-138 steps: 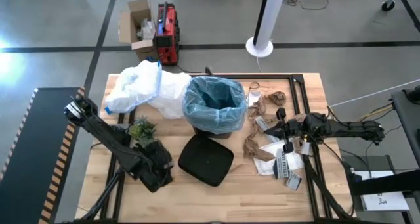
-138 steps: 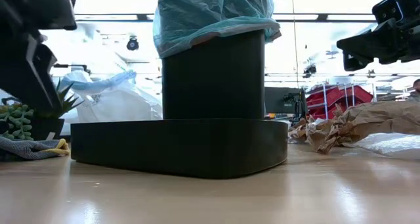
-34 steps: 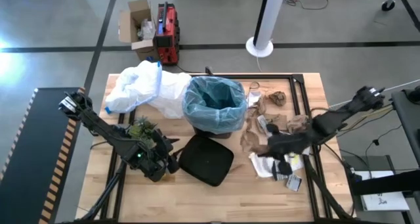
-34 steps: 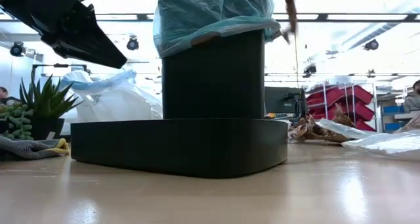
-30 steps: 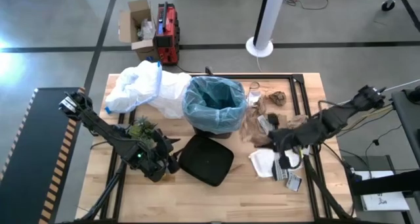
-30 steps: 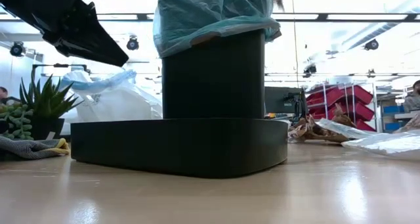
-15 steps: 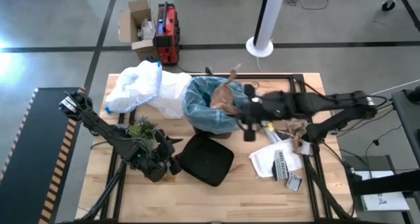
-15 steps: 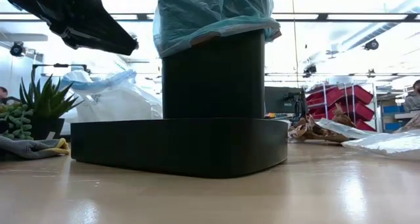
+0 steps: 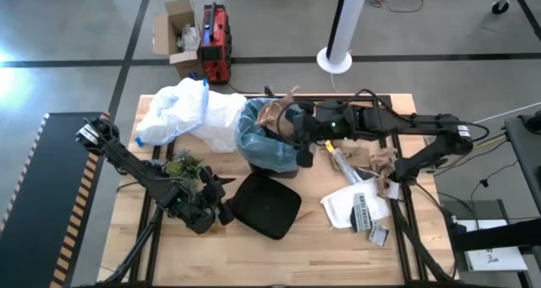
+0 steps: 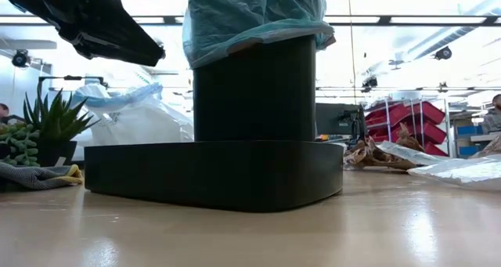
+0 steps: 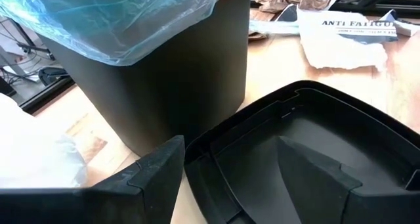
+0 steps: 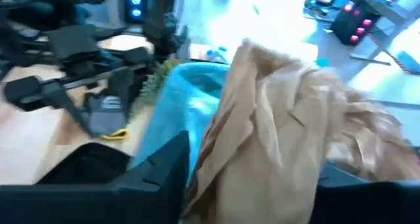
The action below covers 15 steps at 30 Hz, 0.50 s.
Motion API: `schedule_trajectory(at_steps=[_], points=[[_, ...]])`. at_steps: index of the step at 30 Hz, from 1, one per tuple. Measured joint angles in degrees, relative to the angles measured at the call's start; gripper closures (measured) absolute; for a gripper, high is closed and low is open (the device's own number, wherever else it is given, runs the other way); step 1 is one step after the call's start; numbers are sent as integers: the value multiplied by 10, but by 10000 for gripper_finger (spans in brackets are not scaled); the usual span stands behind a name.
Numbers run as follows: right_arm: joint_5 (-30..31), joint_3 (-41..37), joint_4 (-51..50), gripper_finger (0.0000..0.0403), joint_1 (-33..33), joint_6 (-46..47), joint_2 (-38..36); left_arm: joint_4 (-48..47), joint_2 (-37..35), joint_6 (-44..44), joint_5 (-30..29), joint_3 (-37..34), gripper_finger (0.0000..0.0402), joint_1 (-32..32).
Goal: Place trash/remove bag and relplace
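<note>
The black bin [image 9: 283, 165] stands at the table's far middle, lined with the light-blue bag [image 9: 254, 136], whose rim folds over the bin's top [image 10: 250, 16]. My right gripper [image 9: 296, 136] hangs over the bin's opening, fingers apart, with a crumpled brown paper piece [image 9: 275, 115] between them [image 12: 275, 112]. More trash, brown paper [image 9: 372, 161] and white printed wrappers [image 9: 351, 208], lies on the table to the right. The bin's black lid [image 9: 265, 205] lies hollow side up in front of the bin. My left gripper [image 9: 218, 205] is open above the lid's left edge [image 11: 197, 152]. My right gripper has the crumpled brown paper [image 12: 216, 152] between its two fingers, above the bin's opening and clear of the bag. The fingers stand well apart, and I cannot tell whether they still touch the paper.
A white translucent plastic bag [image 9: 182, 111] lies at the far left. A small potted plant [image 9: 182, 165] and a grey cloth [image 10: 31, 177] sit left of the lid. A black frame rail [image 9: 385, 111] runs along the table's far right.
My right gripper has carried the brown paper piece up from the trash pile on the right, toward the table's left and far edge, until it is over the bin. My left gripper has edged slightly toward the lid.
</note>
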Motion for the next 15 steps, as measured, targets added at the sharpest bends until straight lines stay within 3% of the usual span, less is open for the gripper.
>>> schedule_trajectory(at_steps=[3, 9, 15], points=[[-2, 0, -1, 205, -8, -6, -5, 1, 0, 2, 0, 0, 177, 0], [-65, 0, -1, 175, -16, -4, -9, 5, -2, 9, 0, 1, 185, 0], [-20, 0, -12, 186, -9, -35, -33, 5, -8, 25, 0, 1, 182, 0]])
